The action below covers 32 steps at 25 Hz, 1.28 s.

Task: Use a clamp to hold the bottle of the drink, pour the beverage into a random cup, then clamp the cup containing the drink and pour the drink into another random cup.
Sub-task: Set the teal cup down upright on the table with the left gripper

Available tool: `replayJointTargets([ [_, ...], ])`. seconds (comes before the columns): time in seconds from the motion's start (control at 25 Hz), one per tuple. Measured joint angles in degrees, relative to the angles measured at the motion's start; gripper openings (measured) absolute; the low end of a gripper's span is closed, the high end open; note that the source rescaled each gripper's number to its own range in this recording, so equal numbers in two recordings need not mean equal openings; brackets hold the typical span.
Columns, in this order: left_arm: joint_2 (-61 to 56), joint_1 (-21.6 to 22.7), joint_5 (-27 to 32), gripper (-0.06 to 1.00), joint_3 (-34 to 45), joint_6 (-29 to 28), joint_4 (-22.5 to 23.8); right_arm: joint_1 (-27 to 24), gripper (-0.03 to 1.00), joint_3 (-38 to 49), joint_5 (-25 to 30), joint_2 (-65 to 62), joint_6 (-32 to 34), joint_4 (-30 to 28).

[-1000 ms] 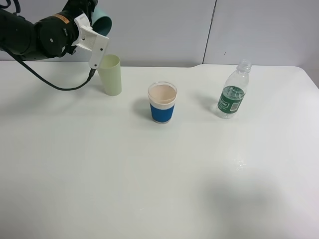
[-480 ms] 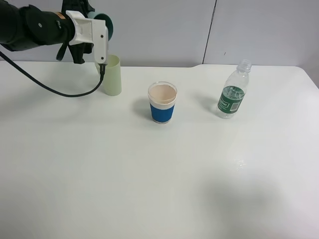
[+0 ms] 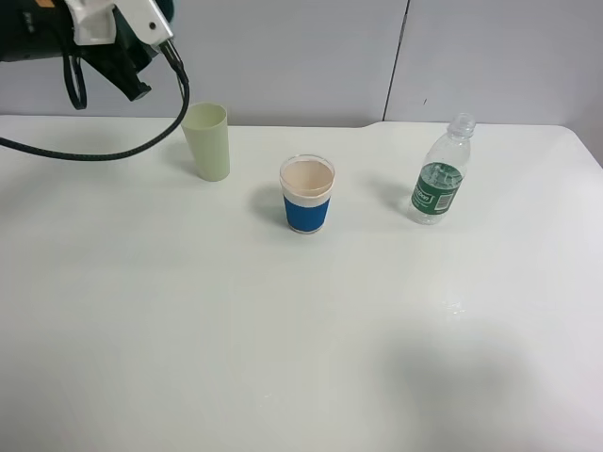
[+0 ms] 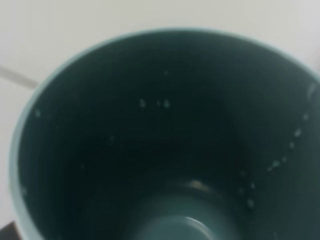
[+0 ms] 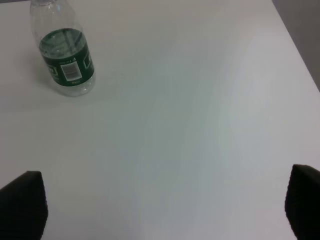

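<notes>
White counter point(image 3: 283, 358), grey panelled wall point(image 3: 311, 56) behind. Left clamp point(image 3: 118, 33) fingers closed on teal cup point(image 4: 165, 140); right fingers point(image 5: 22, 205) spread, empty.

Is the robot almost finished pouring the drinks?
Nearly, it seems. The bottle stands back on the table. The left claw holds the teal cup, which looks empty except for droplets, lifted beside the tall yellow-green cup. Left: setting the teal cup down.
</notes>
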Motion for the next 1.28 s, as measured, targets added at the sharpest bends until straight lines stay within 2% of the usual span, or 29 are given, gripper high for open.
replayJointTargets([
  [0.16,-4.58,2.65,0.06,0.01,4.34,-22.79,10.01,0.0,0.88,0.0,0.0,0.0,0.0,0.0],
  [0.28,-7.57,4.76,-1.55,0.01,8.21,-37.45,14.21,0.0,0.88,0.0,0.0,0.0,0.0,0.0],
  [0.44,-10.55,7.39,-12.15,0.01,16.37,-52.07,19.23,0.0,0.88,0.0,0.0,0.0,0.0,0.0],
  [0.56,-11.26,8.52,-22.31,0.01,22.92,-58.99,22.82,0.0,0.88,0.0,0.0,0.0,0.0,0.0],
  [0.72,-11.28,8.65,-30.47,0.01,30.01,-62.76,24.89,0.0,0.88,0.0,0.0,0.0,0.0,0.0],
  [0.92,-11.33,8.65,-32.83,0.01,33.98,-63.4,27.17,0.0,0.88,0.0,0.0,0.0,0.0,0.0],
  [1.28,-4.77,8.65,-33.52,0.01,34.26,-63.4,45.23,0.0,0.88,0.0,0.0,0.0,0.0,0.0],
])
